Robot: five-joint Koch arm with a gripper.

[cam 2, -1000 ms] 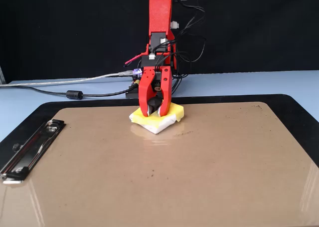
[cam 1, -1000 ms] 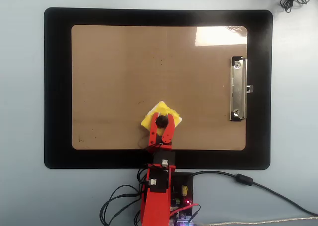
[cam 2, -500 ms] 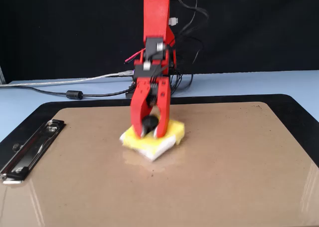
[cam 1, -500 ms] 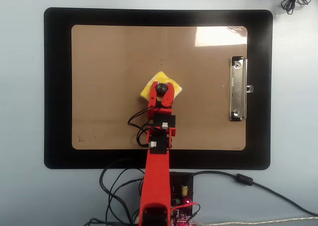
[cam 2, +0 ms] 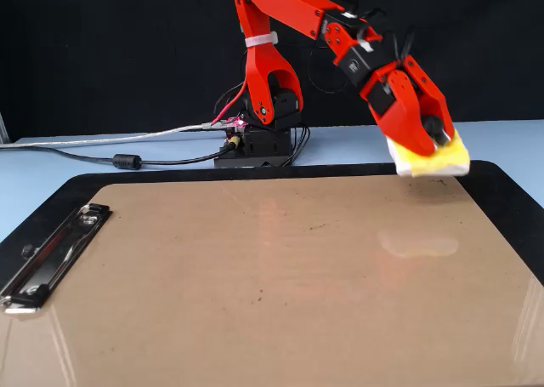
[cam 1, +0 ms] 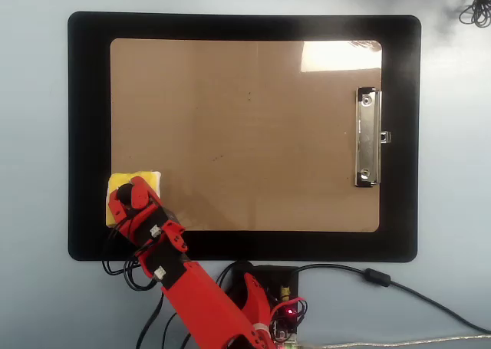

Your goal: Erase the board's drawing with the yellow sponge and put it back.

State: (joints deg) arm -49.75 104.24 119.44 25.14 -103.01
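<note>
Red gripper point(cam 2: 435, 137) clamped on the yellow sponge point(cam 2: 442, 160), held just above the far right corner of the board point(cam 2: 255, 293) in the fixed view.

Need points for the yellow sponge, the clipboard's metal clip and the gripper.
yellow sponge point(cam 2: 442, 159), fixed view, on its yellow front edge.
metal clip point(cam 1: 367, 137), overhead view, on the middle of the silver bar.
gripper point(cam 2: 438, 133), fixed view, at the fingertips over the sponge.

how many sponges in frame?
1. The yellow sponge sits at the board's lower-left corner in the overhead view, under the tool; in the fixed view it looks lifted. No others visible.
</note>
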